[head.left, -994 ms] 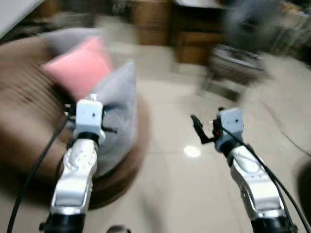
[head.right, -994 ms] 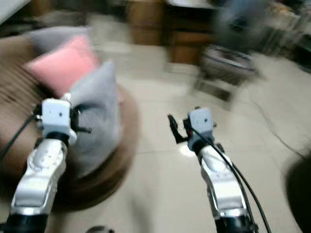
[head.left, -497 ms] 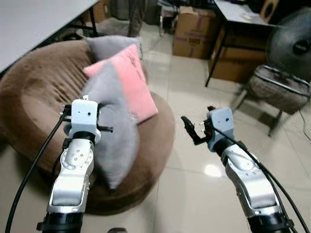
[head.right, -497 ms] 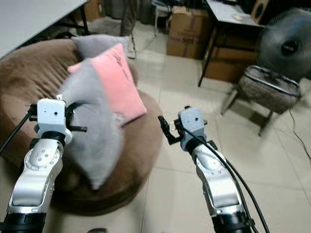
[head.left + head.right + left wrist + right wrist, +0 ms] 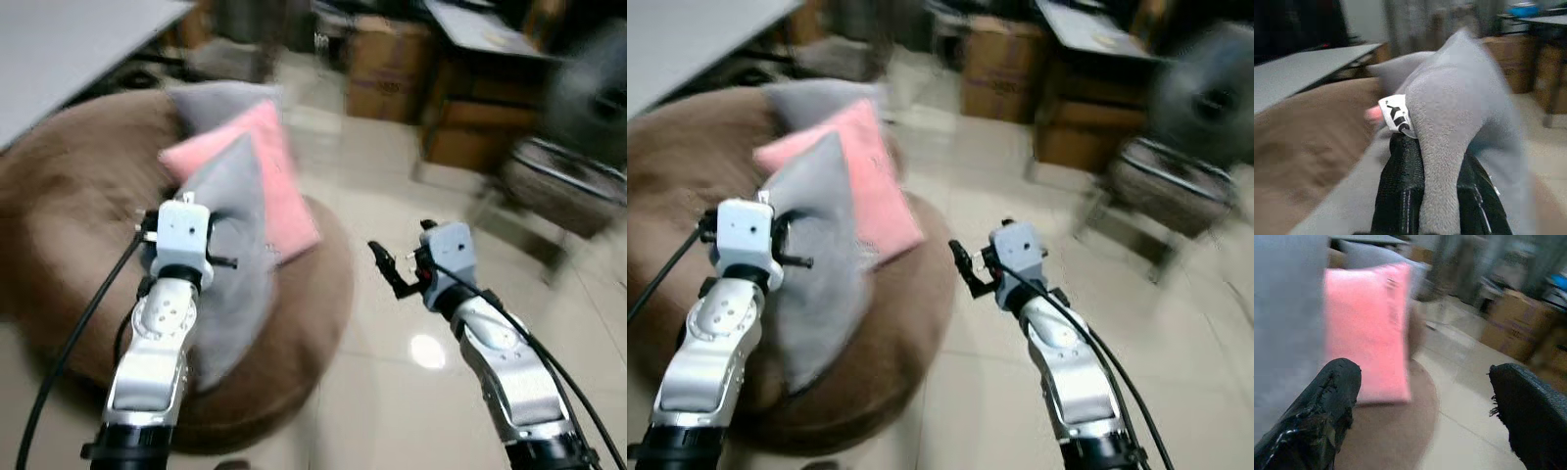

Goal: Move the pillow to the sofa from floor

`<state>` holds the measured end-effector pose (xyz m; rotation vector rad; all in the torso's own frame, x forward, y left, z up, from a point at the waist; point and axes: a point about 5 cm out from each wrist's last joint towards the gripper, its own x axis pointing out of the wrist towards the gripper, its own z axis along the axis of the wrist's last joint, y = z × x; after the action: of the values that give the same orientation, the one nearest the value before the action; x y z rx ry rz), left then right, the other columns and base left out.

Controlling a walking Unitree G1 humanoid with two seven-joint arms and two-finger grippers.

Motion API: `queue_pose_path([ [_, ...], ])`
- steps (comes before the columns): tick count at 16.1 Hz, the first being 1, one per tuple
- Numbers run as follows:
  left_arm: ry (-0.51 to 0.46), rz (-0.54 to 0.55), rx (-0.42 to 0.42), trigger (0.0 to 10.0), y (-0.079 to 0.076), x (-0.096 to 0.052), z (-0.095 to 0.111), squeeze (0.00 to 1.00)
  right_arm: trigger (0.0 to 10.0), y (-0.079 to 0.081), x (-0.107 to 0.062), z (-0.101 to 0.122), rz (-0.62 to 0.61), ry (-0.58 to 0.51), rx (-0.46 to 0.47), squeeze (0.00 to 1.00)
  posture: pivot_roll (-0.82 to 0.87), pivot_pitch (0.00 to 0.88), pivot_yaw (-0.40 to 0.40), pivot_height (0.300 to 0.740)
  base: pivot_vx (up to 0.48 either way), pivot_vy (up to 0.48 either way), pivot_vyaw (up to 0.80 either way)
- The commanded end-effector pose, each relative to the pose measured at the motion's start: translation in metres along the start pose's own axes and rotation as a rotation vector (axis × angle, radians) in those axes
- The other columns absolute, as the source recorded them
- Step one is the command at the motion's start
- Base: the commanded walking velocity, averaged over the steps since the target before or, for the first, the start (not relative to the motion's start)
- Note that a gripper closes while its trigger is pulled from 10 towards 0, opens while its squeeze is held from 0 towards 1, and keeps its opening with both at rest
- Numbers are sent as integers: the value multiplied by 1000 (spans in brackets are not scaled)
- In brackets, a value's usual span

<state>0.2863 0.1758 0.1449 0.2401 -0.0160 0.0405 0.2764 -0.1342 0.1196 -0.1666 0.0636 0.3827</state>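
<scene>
Left gripper (image 5: 1432, 196) is clamping the grey pillow (image 5: 235, 255) over the brown sofa (image 5: 69, 225); right gripper (image 5: 1425, 401) is hanging wide apart, holding nothing.

Pillow is held by the middle of its side edge, white tag (image 5: 1396, 115) just by the fingers (image 5: 1400, 191); frames are blurry, but its lower end is probably touching the sofa cushion. Pink pillow (image 5: 279, 186) is leaning on the sofa right behind the grey one. Right gripper is sitting off the sofa's right edge, over the tile floor (image 5: 392, 392).

Head pair looking down over both arms; wrist cameras sitting close, all sharing the brown sofa (image 5: 59, 196).
</scene>
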Motion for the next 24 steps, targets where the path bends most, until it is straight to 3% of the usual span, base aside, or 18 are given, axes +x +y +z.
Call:
queue_pose_path([
  [1, -63, 23, 3, 10000, 7, 1, 13, 0, 10000, 7, 3, 8, 36, -33, -7, 0, 74, 0, -44, 740, 341, 0, 800],
  [6, -56, 25, -6, 10000, 7, 2, 10, 0, 10000, 6, 2, 10, 53, -46, -5, 0, 84, 0, -62, 740, 338, 0, 320],
  [9, -19, 11, -64, 10000, 2, 17, 2, 0, 10000, 5, -1, 13, 135, -61, -55, 0, 77, 0, -65, 740, 320, 0, 0],
  [15, 93, -21, -28, 10000, -12, 58, -13, 0, 10000, -6, -22, 22, 427, -27, -86, 0, 41, 0, -43, 740, 0, 0, 0],
  [16, 133, 11, -65, 10000, -16, 69, -13, 0, 10000, -9, -34, 21, 572, 36, -124, 0, 23, 0, -33, 740, 0, 0, 0],
  [18, 130, 32, -78, 10000, -18, 76, -11, 0, 10000, -12, -40, 21, 635, 69, -139, 0, 4, 0, -28, 740, 0, 0, 0],
  [19, 138, 71, -139, 10000, -18, 81, -11, 0, 10000, -15, -45, 23, 697, 96, -149, 0, -10, 0, -30, 740, 0, 0, 0],
  [22, 193, 241, -251, 10000, 0, 85, -26, 0, 10000, -17, -54, 31, 826, 145, -136, 0, -25, 0, -46, 740, 0, 0, 0],
  [24, 224, 306, -225, 10000, 11, 82, -39, 0, 10000, -15, -54, 33, 856, 147, -138, 0, -27, 0, -55, 740, 0, 0, 0],
])
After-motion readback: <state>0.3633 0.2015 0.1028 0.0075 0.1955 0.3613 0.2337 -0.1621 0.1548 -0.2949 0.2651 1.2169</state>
